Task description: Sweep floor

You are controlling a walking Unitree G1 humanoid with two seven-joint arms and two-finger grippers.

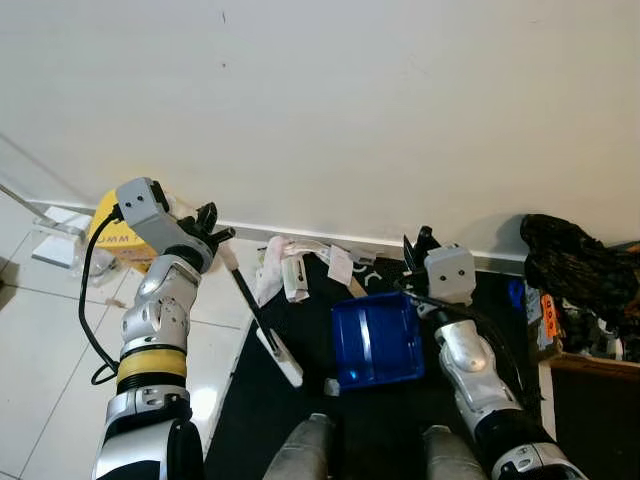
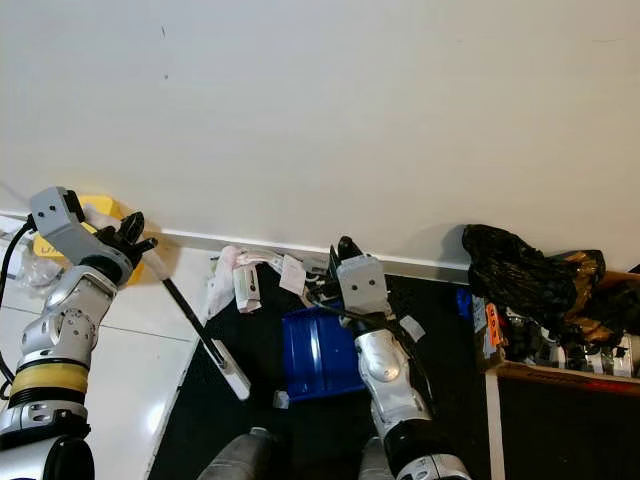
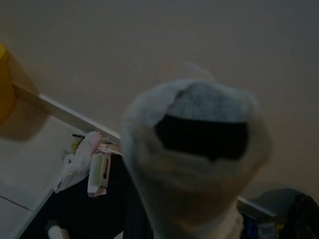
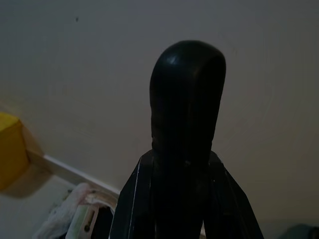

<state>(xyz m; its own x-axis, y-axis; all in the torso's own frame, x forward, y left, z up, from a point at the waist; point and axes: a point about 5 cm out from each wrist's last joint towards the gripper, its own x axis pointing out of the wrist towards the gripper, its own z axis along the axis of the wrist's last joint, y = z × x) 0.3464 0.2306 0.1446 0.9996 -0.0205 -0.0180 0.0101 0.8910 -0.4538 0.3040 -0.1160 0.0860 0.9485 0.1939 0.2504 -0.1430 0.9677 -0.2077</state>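
Here, at mid-left of the frame, the left hand is closed on the broom handle, whose white head rests lower right on the black mat. The right hand grips the blue dustpan beside the litter.

Against the white wall, a grey baseboard. Below it, a black mat beside pale floor tiles. At the wall's left end, a yellow box. At the right end, a crumpled black bag above a cluttered low shelf.
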